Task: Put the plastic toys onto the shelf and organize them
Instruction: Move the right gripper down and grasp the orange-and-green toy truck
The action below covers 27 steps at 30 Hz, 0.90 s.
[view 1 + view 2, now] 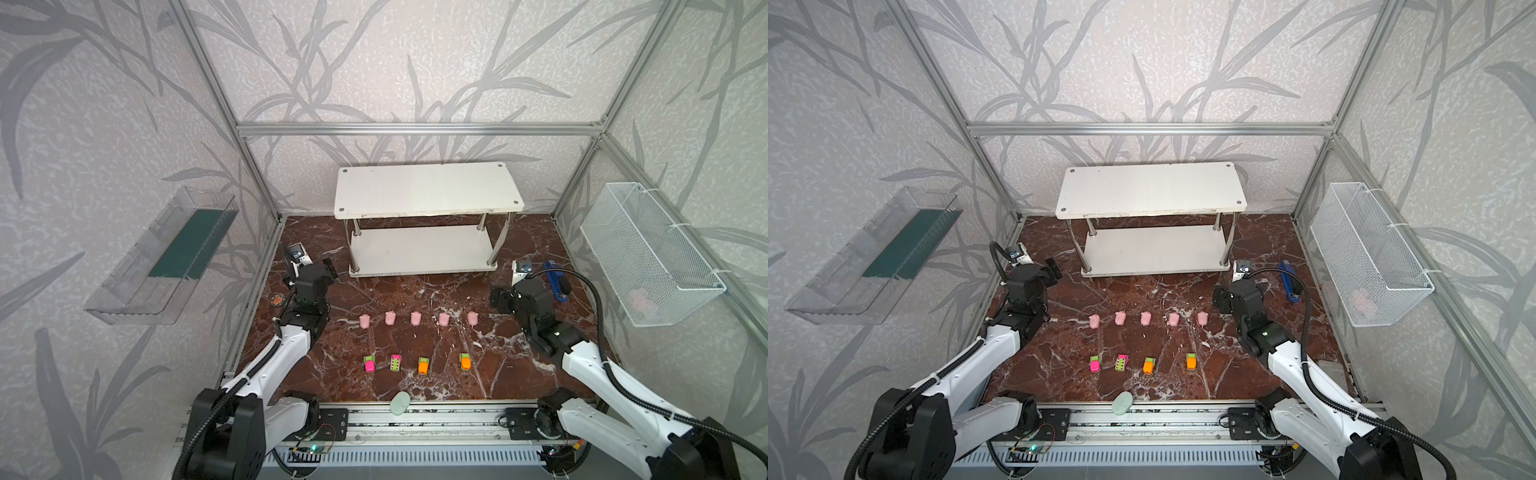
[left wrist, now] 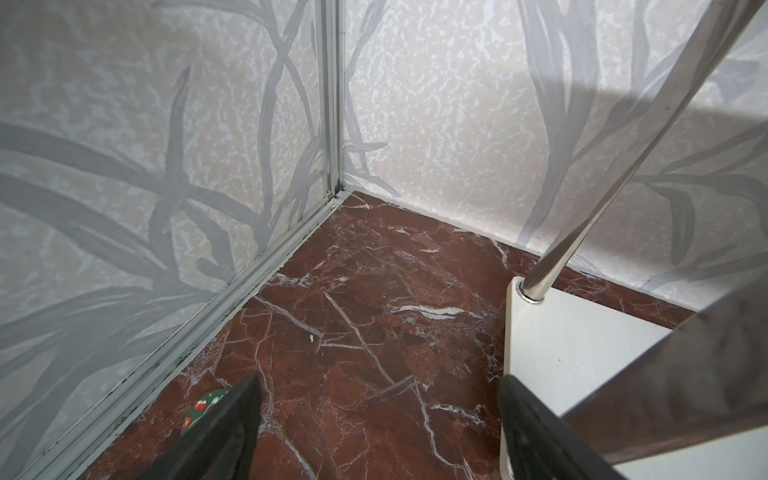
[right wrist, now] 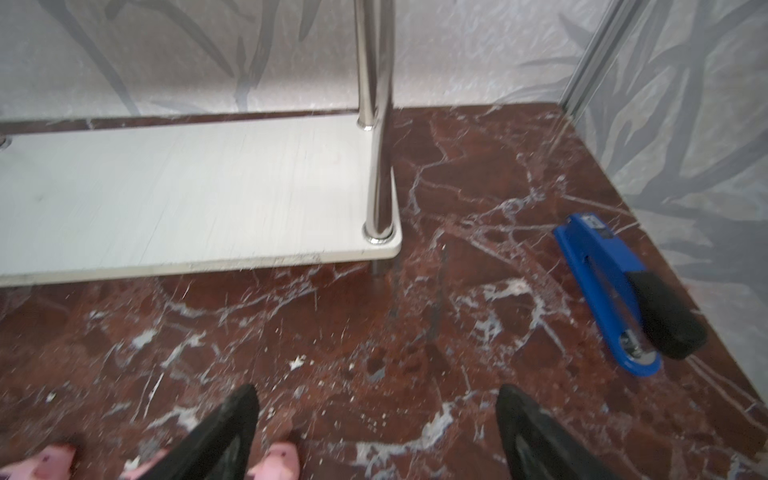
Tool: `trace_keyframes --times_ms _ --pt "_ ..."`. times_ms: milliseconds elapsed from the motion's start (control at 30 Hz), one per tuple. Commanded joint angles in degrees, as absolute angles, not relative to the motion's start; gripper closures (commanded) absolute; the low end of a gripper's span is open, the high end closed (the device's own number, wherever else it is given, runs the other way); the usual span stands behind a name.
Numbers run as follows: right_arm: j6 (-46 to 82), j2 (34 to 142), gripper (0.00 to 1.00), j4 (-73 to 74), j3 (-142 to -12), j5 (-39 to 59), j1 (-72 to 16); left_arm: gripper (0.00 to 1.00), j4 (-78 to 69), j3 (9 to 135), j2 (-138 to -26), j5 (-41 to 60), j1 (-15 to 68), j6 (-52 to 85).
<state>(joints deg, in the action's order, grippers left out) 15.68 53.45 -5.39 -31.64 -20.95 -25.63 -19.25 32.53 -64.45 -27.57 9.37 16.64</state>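
Note:
Several pale-pink pigs (image 1: 416, 318) (image 1: 1145, 318) stand in a row across the middle of the marble floor. A row of several small cars sits nearer the front, pink ones (image 1: 369, 363) on the left and orange ones (image 1: 465, 361) on the right. The white two-tier shelf (image 1: 428, 187) (image 1: 1150, 189) stands at the back, both boards bare. My left gripper (image 1: 327, 268) (image 2: 379, 380) is open and empty over bare floor by the shelf's left end (image 2: 582, 345). My right gripper (image 1: 498, 299) (image 3: 377, 388) is open and empty just right of the pig row, with one pig (image 3: 274, 461) beside its finger.
A blue stapler-like object (image 1: 557, 280) (image 3: 623, 291) lies by the right wall. A mint-green oval (image 1: 400, 403) rests at the front rail. A wire basket (image 1: 648, 253) hangs on the right wall, a clear tray (image 1: 162, 253) on the left. A small round patterned disc (image 1: 279, 299) lies near the left wall.

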Motion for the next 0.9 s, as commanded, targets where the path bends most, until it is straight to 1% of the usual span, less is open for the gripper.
trace_keyframes --times_ms 0,133,500,667,767,867 --pt "19.59 52.24 0.11 -13.46 -30.58 -18.2 -28.11 0.13 -16.78 33.05 -65.01 -28.37 9.4 19.89" --pt "23.0 52.11 0.11 -15.52 -29.58 -15.71 -31.33 0.13 -16.07 33.18 -65.08 -27.57 9.4 21.87" --pt "33.8 50.28 0.11 -25.88 -30.28 -16.88 -42.22 0.14 -13.61 33.26 -63.58 -27.99 9.4 21.71" --pt "39.46 51.12 0.12 -32.3 -32.33 -17.57 -49.18 0.14 -13.32 33.14 -64.1 -28.29 9.4 22.01" --pt "42.61 52.04 0.14 -33.34 -32.1 -18.84 -53.91 0.14 -13.67 33.13 -64.85 -27.75 9.4 22.32" --pt "44.92 53.92 0.16 -32.9 -31.82 -18.53 -56.51 0.15 -13.88 33.14 -65.63 -27.44 9.4 22.57"
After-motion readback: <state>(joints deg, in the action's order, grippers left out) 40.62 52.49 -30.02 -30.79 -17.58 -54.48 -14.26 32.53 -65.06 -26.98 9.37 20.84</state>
